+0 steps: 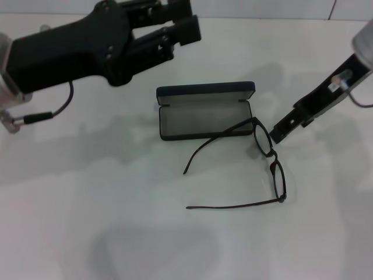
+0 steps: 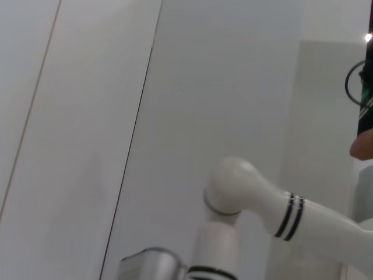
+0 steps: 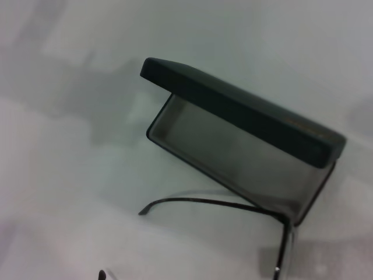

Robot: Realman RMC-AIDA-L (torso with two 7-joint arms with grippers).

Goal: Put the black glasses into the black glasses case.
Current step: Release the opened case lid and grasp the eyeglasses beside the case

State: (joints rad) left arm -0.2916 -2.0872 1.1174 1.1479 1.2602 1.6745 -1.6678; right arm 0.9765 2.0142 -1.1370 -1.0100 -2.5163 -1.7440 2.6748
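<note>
One black glasses (image 1: 269, 153), one black glasses case (image 1: 205, 111)

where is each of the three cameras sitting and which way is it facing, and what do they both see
Head view: on the robot's head, facing forward and down at the white table; shows the open black glasses case, the black glasses with both temple arms unfolded, the raised left gripper and the right gripper beside the frame.
Left wrist view: on the left wrist, aimed off the table at a pale wall; a white robot arm link shows.
Right wrist view: on the right wrist, facing the case and glasses; no fingers show.
Shared: head and right wrist both see case and glasses.
</note>
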